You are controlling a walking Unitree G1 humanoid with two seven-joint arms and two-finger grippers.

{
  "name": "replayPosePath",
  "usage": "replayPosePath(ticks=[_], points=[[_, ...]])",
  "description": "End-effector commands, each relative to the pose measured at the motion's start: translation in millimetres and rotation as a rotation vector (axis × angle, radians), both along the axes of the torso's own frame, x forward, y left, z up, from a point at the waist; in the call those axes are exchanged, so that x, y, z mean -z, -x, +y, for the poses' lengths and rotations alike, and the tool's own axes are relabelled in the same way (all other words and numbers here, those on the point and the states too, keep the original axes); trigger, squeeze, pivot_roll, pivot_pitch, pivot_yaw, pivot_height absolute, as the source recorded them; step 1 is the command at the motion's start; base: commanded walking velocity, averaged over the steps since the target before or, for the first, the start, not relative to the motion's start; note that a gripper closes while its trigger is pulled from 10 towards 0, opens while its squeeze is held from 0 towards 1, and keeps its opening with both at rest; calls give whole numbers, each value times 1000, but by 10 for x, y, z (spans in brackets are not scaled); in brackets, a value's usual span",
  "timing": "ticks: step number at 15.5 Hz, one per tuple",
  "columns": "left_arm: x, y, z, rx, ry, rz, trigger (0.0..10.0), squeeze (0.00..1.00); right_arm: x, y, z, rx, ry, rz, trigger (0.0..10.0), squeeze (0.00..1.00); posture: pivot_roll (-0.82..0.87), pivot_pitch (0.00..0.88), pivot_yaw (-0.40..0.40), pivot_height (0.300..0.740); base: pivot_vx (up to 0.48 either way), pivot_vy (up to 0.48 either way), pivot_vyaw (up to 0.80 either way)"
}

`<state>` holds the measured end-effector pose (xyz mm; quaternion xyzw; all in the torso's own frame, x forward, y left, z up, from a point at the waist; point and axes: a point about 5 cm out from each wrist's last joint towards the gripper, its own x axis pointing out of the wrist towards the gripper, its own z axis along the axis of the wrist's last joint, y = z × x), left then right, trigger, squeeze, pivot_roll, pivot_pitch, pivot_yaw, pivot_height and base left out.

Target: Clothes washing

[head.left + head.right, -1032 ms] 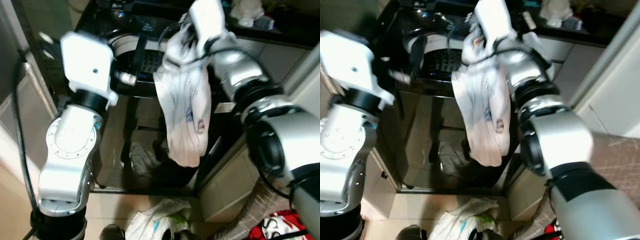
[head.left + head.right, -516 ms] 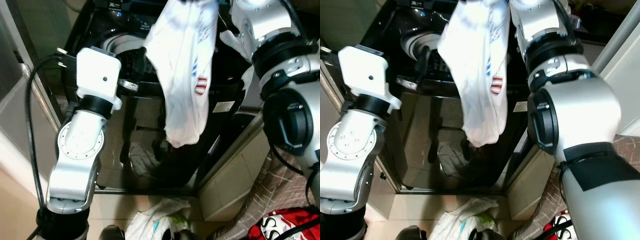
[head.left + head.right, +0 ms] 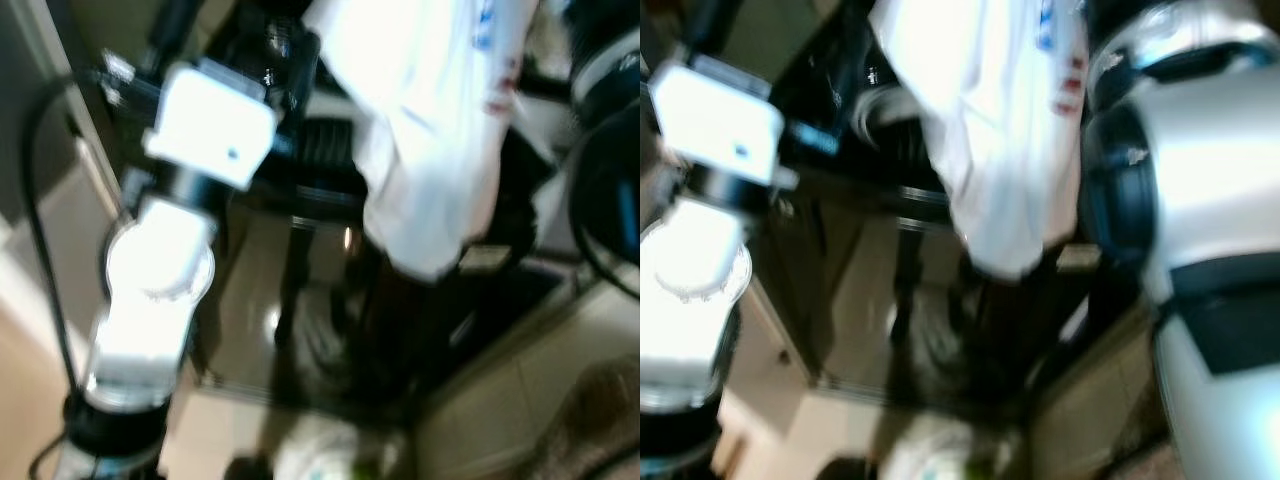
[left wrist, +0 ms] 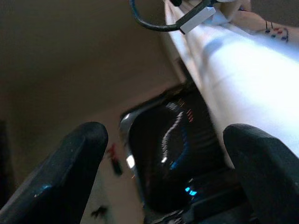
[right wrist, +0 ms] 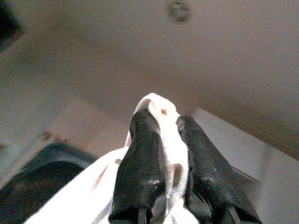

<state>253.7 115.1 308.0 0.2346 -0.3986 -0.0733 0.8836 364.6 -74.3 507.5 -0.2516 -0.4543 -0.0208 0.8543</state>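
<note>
Left gripper point(image 4: 163, 172): fingers spread wide, nothing between them. Its wrist view looks past the two black fingertips point(image 4: 65, 168) at the dark washing machine point(image 4: 173, 154), where a few small lit marks glow on the black surface. A bright white band of cloth crosses that view beside the far finger. In the head views the left arm point(image 3: 165, 260) stands to the left of the machine, silver joints below, white block-shaped wrist housing at the top, level with the machine's upper edge.

White garment point(image 3: 430, 130): hangs in front of the washing machine point(image 3: 310, 260), over its upper front and to the right of the left arm. Plain white cloth, long and loosely draped, narrowing to a rounded lower end. Small blue print near the top, small red marks on its right side. Head views are motion-blurred, so the print cannot be read.

Right gripper point(image 5: 169, 154): raised high, fingers closed narrow on a bunched fold of the white garment point(image 5: 163, 135); a knob of cloth pokes out past the fingertips and the rest trails down behind them. Right arm point(image 3: 1180, 200) stands to the right of the machine, just beside the hanging cloth.

Pale bundle point(image 3: 320, 455) lies on the floor at the machine's foot.
</note>
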Motion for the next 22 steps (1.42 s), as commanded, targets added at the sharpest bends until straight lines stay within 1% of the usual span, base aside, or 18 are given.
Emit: replayPosePath(ticks=[1,3,5,6,7,8,9,11,12,13,14,15,16,17,19,20,21,22], points=[[5,8,-67,23,-11,-6,10000,0,-68,3,-183,83,-18,-13,10000,0,216,0,-146,740,461,0,0],[8,14,-65,16,-10,-10,10000,0,-69,-3,-218,137,-23,-26,10000,0,220,0,-149,740,461,0,0],[16,5,-57,9,-5,-8,10000,0,-52,-12,-221,208,22,-50,10000,0,224,0,-155,740,461,0,0],[18,-3,-47,1,2,-2,10000,0,18,-59,-229,236,44,-25,10000,0,225,0,-158,740,311,0,0],[8,-3,-25,-16,15,0,10000,0,302,-227,-276,259,66,102,10000,0,230,0,-167,740,0,0,0],[-9,14,2,-29,20,-3,10000,0,760,-431,-327,245,74,303,10000,0,237,4,-169,740,0,0,0],[-20,23,20,-33,21,-5,10000,0,1016,-514,-333,223,70,410,10000,0,237,4,-169,740,0,0,0],[-69,48,34,-41,19,-21,10000,0,1653,-635,-281,137,68,670,10000,0,240,11,-166,740,0,0,0],[-80,50,32,-41,16,-25,10000,0,1793,-648,-279,143,90,713,10000,0,240,11,-166,740,0,0,0],[-95,56,27,-36,10,-28,10000,0,2040,-659,-301,152,101,783,10000,0,245,17,-164,740,0,0,0],[-106,62,28,-38,6,-31,10000,0,2222,-660,-337,170,110,832,10000,0,245,17,-164,740,0,0,0],[-111,71,36,-38,0,-31,10000,0,2356,-656,-372,189,99,868,10000,792,254,20,-164,740,0,0,0],[-111,80,37,-37,-2,-29,10000,0,2428,-651,-356,145,41,916,10000,1000,255,22,-165,740,0,0,0],[-108,84,36,-37,-4,-27,10000,0,2444,-648,-333,108,-4,936,10000,1000,256,21,-168,740,0,0,0],[-86,79,43,-40,-7,-13,10000,0,2433,-643,-250,-46,-208,989,10000,1000,252,23,-161,740,0,0,0],[-54,50,44,-39,-5,15,10000,0,2391,-647,-242,-108,-317,1004,10000,1000,240,18,-154,740,0,0,0],[-14,6,39,-34,7,52,10000,0,2395,-646,-229,-157,-373,1033,10000,1000,235,17,-152,740,0,0,0],[63,-66,38,-54,10,115,10000,0,2407,-647,-241,-173,-416,1048,10000,1000,230,14,-149,740,0,0,0]])
